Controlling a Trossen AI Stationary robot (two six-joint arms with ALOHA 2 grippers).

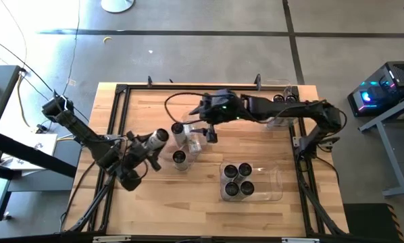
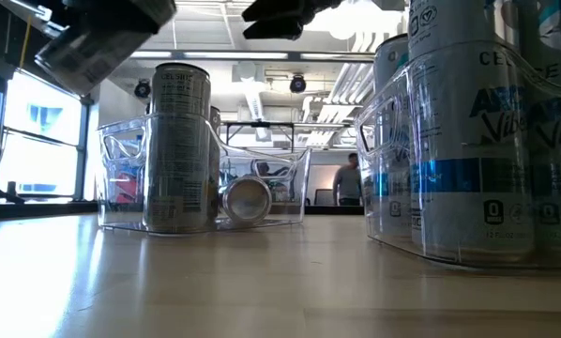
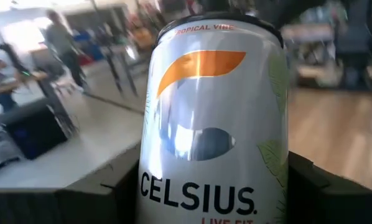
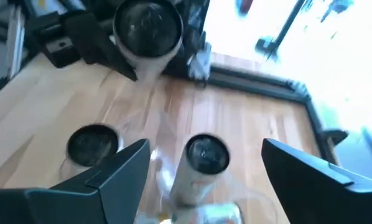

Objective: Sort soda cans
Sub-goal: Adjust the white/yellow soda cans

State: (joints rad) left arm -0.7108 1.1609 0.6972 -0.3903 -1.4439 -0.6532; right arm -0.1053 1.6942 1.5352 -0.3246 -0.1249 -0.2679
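High view: a soda can (image 1: 159,138) lies tilted in the left claw (image 1: 148,143), which is closed on its sides above the table's (image 1: 155,202) left half; the left wrist view shows this held can (image 3: 214,118) filling the frame between the two dark fingers, printed "CELSIUS" with an orange mark. Just beside it, near the table's middle, a clear bin (image 1: 187,143) holds one upright can (image 1: 180,158) at its front end, another can (image 1: 178,129) at its back end, and a can lying on its side, best seen in the low view (image 2: 247,200). The right claw (image 1: 207,129) hangs over this bin's back end with its fingers spread apart and nothing between them; in the right wrist view an upright can (image 4: 201,163) stands below the gap between the fingers. A second clear bin (image 1: 253,183), toward the table's front edge and right of middle, holds four upright cans (image 1: 238,179) packed together. A third clear bin (image 1: 283,108) at the back right corner holds more cans (image 1: 284,98). Low view: a person (image 2: 350,178) stands in the room beyond the table.
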